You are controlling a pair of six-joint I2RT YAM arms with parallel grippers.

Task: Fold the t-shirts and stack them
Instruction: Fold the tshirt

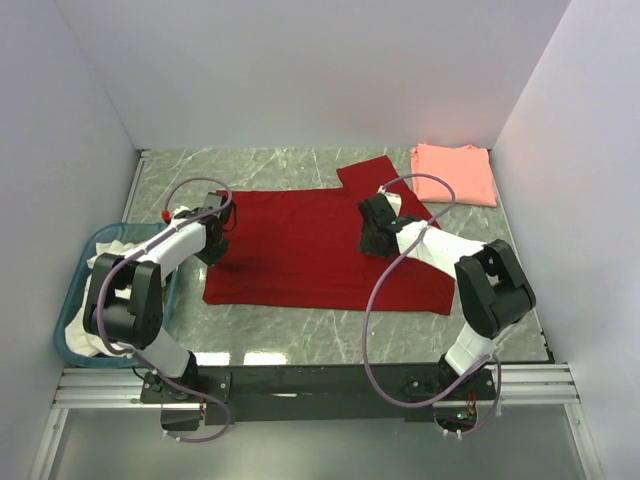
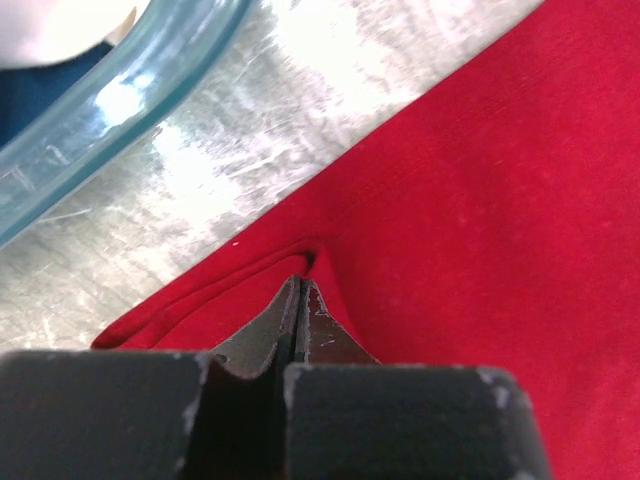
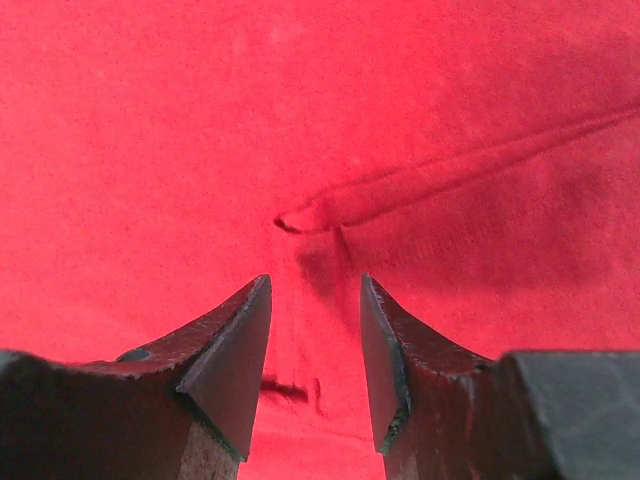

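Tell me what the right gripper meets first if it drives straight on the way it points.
The deep red t-shirt: the right gripper, open, points straight at the cloth, toward a small raised crease. How close it is, I cannot tell.

Plain white walls (image 1: 300, 70) on three sides, grey marbled tabletop (image 1: 260, 170), metal rail (image 1: 95, 385) along near edge, even light
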